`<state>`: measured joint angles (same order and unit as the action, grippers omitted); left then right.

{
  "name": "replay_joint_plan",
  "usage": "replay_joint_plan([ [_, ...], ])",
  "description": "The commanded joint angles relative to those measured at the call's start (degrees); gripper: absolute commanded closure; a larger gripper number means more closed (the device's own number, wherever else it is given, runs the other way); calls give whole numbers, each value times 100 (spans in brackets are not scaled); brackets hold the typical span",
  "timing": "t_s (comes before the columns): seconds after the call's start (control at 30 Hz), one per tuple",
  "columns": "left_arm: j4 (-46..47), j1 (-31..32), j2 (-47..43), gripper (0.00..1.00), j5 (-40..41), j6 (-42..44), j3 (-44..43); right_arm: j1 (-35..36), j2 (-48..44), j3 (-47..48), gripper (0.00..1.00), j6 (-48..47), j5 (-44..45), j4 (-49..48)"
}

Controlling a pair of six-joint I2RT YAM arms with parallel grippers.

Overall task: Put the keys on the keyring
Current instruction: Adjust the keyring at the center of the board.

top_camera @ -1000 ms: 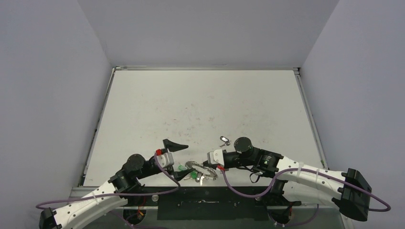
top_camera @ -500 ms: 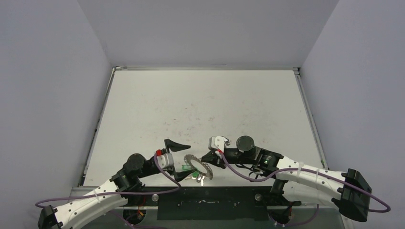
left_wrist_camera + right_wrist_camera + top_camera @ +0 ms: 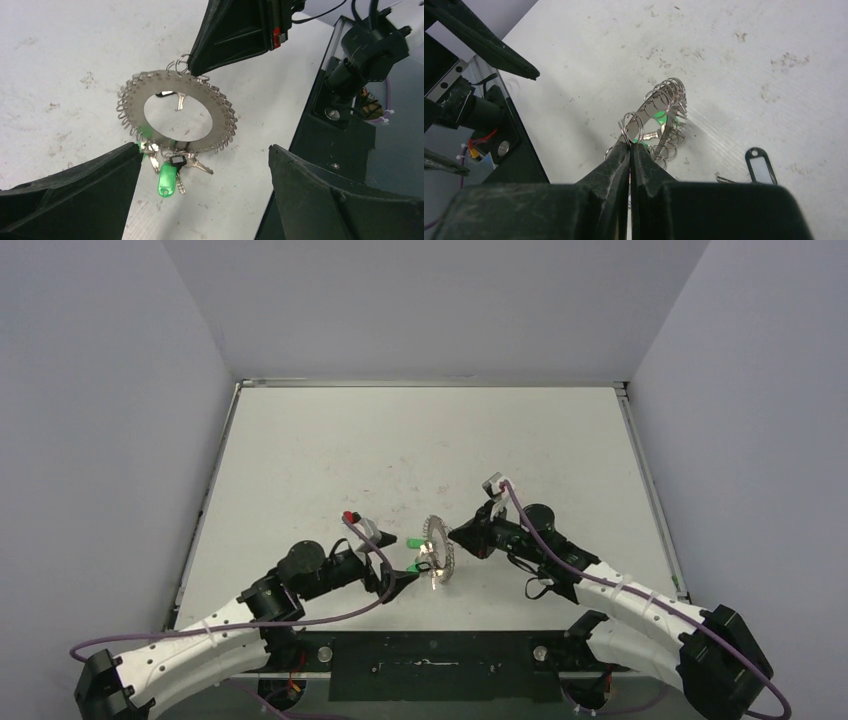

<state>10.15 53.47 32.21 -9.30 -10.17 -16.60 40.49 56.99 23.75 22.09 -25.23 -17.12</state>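
Note:
The keyring point(image 3: 437, 550) stands on edge over the table's near middle, a flat silver hoop with wire loops round its rim. My right gripper point(image 3: 453, 537) is shut on its upper rim point(image 3: 630, 145). In the left wrist view the keyring point(image 3: 220, 122) faces me. A green-tagged key point(image 3: 166, 180), a black-headed key point(image 3: 177, 161) and a silver key point(image 3: 201, 165) dangle from its lower edge. My left gripper point(image 3: 390, 558) is open just left of the ring, with nothing between its fingers point(image 3: 70, 195).
A black-framed tag with a white label point(image 3: 760, 167) lies on the table beside a loose silver key point(image 3: 724, 177), near my right gripper. The table's black front frame point(image 3: 340, 100) runs in front of the ring. Grey walls enclose the table point(image 3: 400, 440).
My right gripper has turned the keyring upright and carried it farther from the near edge. My left gripper, still open, has turned a little.

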Motion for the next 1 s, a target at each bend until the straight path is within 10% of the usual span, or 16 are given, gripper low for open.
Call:
replay_joint_plan([
  [0.0, -263, -2, 539, 3, 179, -248, -495, -425, -275, -217, 100, 676, 247, -235],
  [0.57, 190, -1, 1424, 13, 428, -315, -513, -1021, -403, -225, 100, -642, 504, 1203],
  [0.97, -221, -46, 2063, 23, 293, -224, -858, 586, 1514, 755, 100, -1688, 996, 1526],
])
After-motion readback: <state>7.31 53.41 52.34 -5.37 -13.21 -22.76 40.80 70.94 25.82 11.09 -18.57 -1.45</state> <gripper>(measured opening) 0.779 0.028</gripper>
